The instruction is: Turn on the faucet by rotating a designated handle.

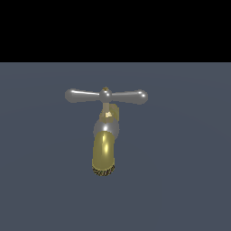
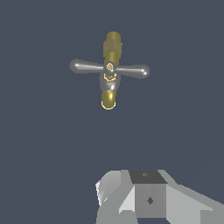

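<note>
Pincer (image 2: 151,199) — well apart from faucet (image 2: 110,83)

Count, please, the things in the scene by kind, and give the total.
Faucet: 1
Handle, a silver crossbar on the faucet: 1
Gripper, seen only in the wrist view: 1
Total: 3

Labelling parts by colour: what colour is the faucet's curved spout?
Shiny brass-gold spout, clearest in the exterior view.
</note>
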Robot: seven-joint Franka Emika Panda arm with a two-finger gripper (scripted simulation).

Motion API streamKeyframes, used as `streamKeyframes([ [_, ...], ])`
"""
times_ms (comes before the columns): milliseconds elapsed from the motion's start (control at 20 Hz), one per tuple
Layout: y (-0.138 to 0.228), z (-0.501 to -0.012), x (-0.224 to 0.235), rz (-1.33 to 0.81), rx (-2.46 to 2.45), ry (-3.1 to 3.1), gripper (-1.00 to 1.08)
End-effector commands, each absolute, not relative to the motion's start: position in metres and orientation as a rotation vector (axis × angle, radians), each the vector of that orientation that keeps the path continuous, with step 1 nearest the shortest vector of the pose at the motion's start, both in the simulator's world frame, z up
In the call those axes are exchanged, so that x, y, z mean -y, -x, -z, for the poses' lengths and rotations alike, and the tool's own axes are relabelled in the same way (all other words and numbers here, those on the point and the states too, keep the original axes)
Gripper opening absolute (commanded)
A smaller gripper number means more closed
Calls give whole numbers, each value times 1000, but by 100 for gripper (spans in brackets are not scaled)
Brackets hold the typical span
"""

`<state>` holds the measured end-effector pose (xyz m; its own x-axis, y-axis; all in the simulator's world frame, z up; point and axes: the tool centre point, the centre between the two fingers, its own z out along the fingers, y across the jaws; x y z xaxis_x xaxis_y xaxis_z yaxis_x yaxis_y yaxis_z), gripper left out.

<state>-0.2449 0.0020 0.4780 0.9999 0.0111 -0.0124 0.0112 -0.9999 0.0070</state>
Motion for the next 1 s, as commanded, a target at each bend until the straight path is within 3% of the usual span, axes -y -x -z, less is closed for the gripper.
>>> streamKeyframes([
  [0,245,-478,-2,19,-17,-3134,-100],
  [950,229,-464,-1,42,59,-3183,-100],
])
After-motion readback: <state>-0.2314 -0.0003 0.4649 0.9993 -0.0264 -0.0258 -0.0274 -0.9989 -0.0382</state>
